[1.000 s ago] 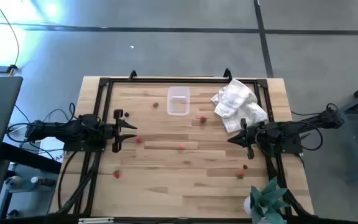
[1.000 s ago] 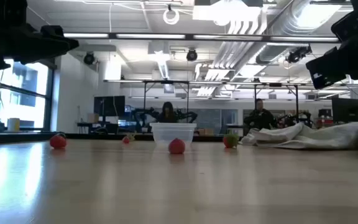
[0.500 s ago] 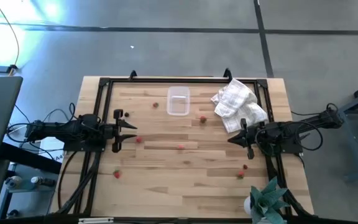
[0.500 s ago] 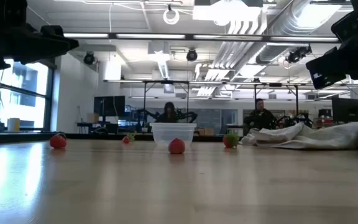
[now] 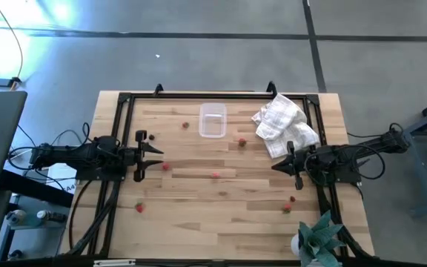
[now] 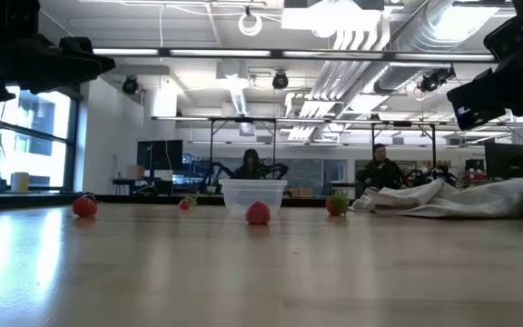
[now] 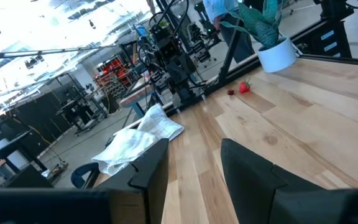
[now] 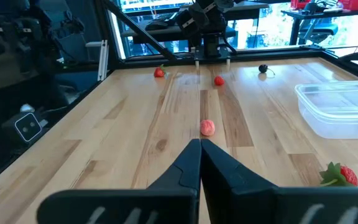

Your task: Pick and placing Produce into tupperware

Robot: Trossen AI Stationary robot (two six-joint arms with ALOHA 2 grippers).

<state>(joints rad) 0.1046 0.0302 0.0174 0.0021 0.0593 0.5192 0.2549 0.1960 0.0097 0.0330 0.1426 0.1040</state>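
The clear tupperware (image 5: 212, 120) stands near the far edge of the wooden table, also seen in the low view (image 6: 253, 193) and the right wrist view (image 8: 344, 109). Small red produce pieces lie scattered on the table: one beside the tub (image 5: 242, 142), one mid-table (image 5: 216, 176), one by the left gripper (image 5: 165, 167), and others near the near edge (image 5: 139, 208), (image 5: 287, 208). A dark piece (image 5: 151, 136) lies at the left. My left gripper (image 5: 150, 154) hovers open at the table's left side (image 7: 194, 165). My right gripper (image 5: 276, 166) hovers shut at the right side (image 8: 199, 147).
A crumpled white cloth (image 5: 284, 126) lies on the table's far right corner, just beyond the right arm. A potted plant (image 5: 319, 236) stands at the near right corner. A black frame (image 5: 199, 95) runs along the table edges. People sit in the room beyond the table (image 6: 251, 165).
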